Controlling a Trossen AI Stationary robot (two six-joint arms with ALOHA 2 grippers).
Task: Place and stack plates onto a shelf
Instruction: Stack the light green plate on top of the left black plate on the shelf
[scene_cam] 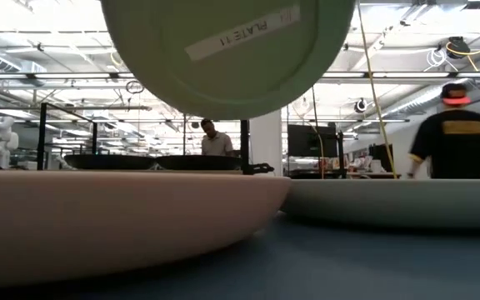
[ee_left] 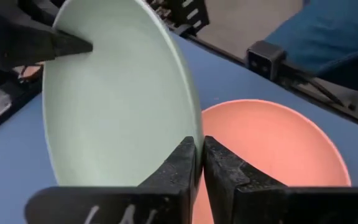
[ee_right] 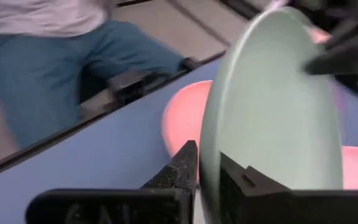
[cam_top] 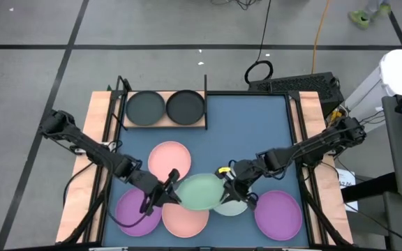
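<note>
Blue-grey mat fills table; people behind.

Even, bright overhead light; ceiling strip lamps glare across the low view's top. The round pink plastic plate lower left looms soft, the right wrist view smeared by motion blur.

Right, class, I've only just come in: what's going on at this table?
Both claws grip the pale green plate by opposite rims, the left claw on one side and the right claw on the other, holding it off the mat above the other plates. Two black plates already sit side by side on the wooden shelf at the far edge. Pink, purple and a pale plate lie on the blue mat, not yet shelved.
</note>
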